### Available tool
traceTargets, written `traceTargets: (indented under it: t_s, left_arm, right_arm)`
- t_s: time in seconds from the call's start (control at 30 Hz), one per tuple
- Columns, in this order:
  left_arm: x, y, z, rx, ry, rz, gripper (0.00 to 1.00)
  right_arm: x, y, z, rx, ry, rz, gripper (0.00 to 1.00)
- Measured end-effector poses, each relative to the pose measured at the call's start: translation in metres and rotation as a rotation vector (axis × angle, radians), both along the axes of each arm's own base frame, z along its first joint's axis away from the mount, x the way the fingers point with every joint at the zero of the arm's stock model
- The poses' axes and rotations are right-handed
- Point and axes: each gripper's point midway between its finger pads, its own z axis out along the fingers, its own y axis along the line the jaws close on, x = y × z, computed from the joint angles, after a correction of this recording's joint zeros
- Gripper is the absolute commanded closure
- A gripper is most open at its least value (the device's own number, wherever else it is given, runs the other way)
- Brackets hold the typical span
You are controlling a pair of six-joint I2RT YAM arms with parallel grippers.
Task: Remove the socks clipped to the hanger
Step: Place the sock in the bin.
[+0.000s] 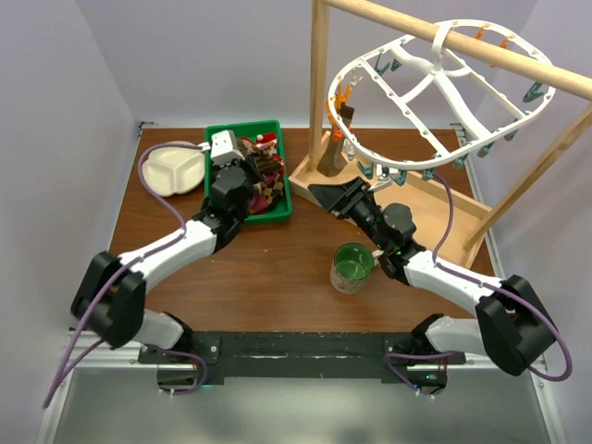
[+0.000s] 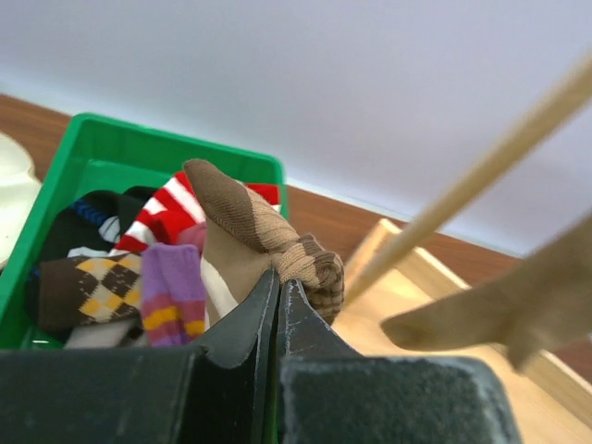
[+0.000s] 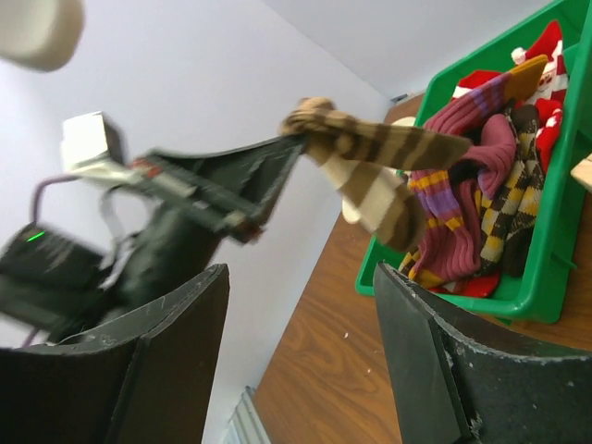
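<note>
The white oval hanger (image 1: 435, 69) hangs from a wooden pole at the back right, with small orange and teal clips on its rim. A brownish sock (image 1: 344, 120) dangles from an orange clip on its left rim. My left gripper (image 2: 280, 277) is shut on a brown striped sock (image 2: 268, 231) and holds it over the green bin (image 2: 111, 139). That bin holds several socks, red-white striped, argyle and purple. In the right wrist view the same held sock (image 3: 370, 153) hangs above the bin (image 3: 546, 277). My right gripper (image 3: 301, 277) is open and empty, held up beside the hanger's post (image 1: 326, 197).
A white divided plate (image 1: 174, 169) lies left of the bin. A green cup (image 1: 352, 266) stands near the table's middle, close to the right arm. The wooden frame's tray base (image 1: 435, 208), upright post (image 1: 319, 83) and slanted brace stand at the right.
</note>
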Motion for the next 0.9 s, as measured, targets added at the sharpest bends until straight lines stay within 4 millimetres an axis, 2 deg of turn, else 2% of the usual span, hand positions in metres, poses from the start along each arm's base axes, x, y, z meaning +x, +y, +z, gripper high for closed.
traceTargets:
  t_s: [0.07,0.17,0.27,0.33,0.43,0.57,0.63,0.67,0.73,0.77,0.9]
  left_arm:
    - [0.02,0.01,-0.022,0.022,0.037,0.027,1.0]
    - [0.057,0.026,-0.064,0.061,0.124,0.07,1.0]
    - [0.093,0.04,-0.114,0.086,0.235,0.093,1.0]
    - [0.106,0.046,-0.139,0.091,0.291,0.1,1.0]
    - [0.107,0.051,-0.166,0.098,0.355,0.1,1.0]
    - [0.107,0.048,-0.164,0.091,0.356,0.084,1.0]
    - [0.107,0.047,-0.164,0.091,0.359,0.077,0.85]
    - [0.106,0.046,-0.162,0.091,0.359,0.073,0.72]
    - [0.103,0.046,-0.156,0.087,0.357,0.065,0.63]
    - [0.102,0.045,-0.151,0.08,0.351,0.059,0.55]
    - [0.092,0.042,-0.118,0.044,0.3,0.03,0.41]
  right_arm:
    - [-0.002,-0.002,-0.001,-0.005,-0.003,-0.001,0.3]
    - [-0.007,-0.006,-0.004,-0.023,0.002,-0.003,0.29]
    - [-0.016,-0.012,-0.004,-0.03,-0.01,-0.005,0.28]
    - [-0.021,-0.016,-0.004,-0.036,-0.014,-0.008,0.28]
    - [-0.024,-0.019,-0.007,-0.049,-0.012,-0.015,0.28]
    - [-0.024,-0.02,-0.009,-0.06,-0.008,-0.017,0.27]
    - [-0.024,-0.02,-0.011,-0.065,-0.005,-0.017,0.27]
    - [-0.024,-0.02,-0.012,-0.066,-0.004,-0.017,0.26]
    - [-0.024,-0.02,-0.013,-0.069,-0.001,-0.017,0.25]
    - [-0.024,-0.02,-0.014,-0.07,0.0,-0.017,0.25]
    - [-0.025,-0.02,-0.016,-0.072,0.003,-0.017,0.23]
